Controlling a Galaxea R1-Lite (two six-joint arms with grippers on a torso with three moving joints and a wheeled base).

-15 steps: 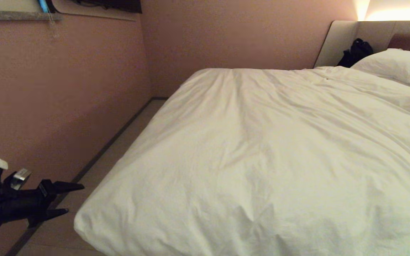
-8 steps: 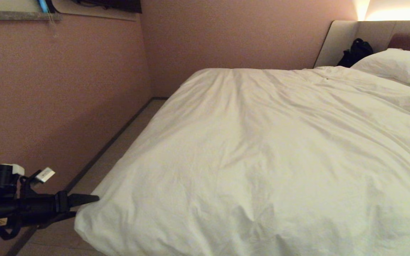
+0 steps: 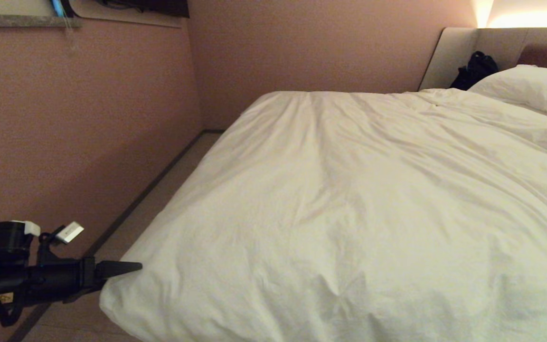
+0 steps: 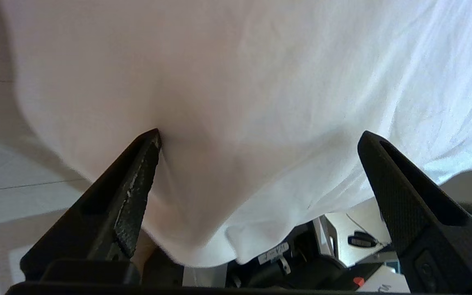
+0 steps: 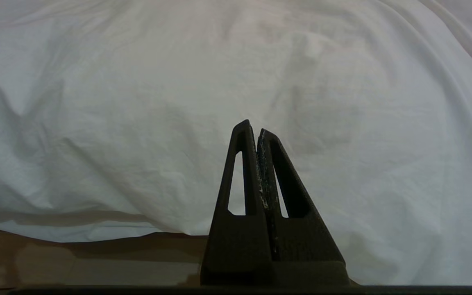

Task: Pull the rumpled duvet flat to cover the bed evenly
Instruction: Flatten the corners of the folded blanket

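The white duvet [image 3: 349, 199] lies spread and creased over the bed [image 3: 458, 52], its near left corner hanging over the edge. My left gripper [image 3: 128, 270] is level at that corner, open wide. In the left wrist view the corner of the duvet [image 4: 236, 82] bulges between the spread jaws of the left gripper [image 4: 260, 137], and one fingertip [image 4: 152, 141] presses into the fabric. The right gripper [image 5: 252, 125] is shut and empty, held before the duvet's hanging side [image 5: 137, 102], and is out of the head view.
A pink wall [image 3: 79, 133] runs close along the bed's left side, leaving a narrow strip of floor [image 3: 159, 190]. At the head end lie a white pillow [image 3: 530, 88] and a black bag [image 3: 475, 69] against the headboard.
My left gripper has moved right until its tip meets the duvet's near corner, and its wrist has rolled. The duvet and the right gripper have not moved.
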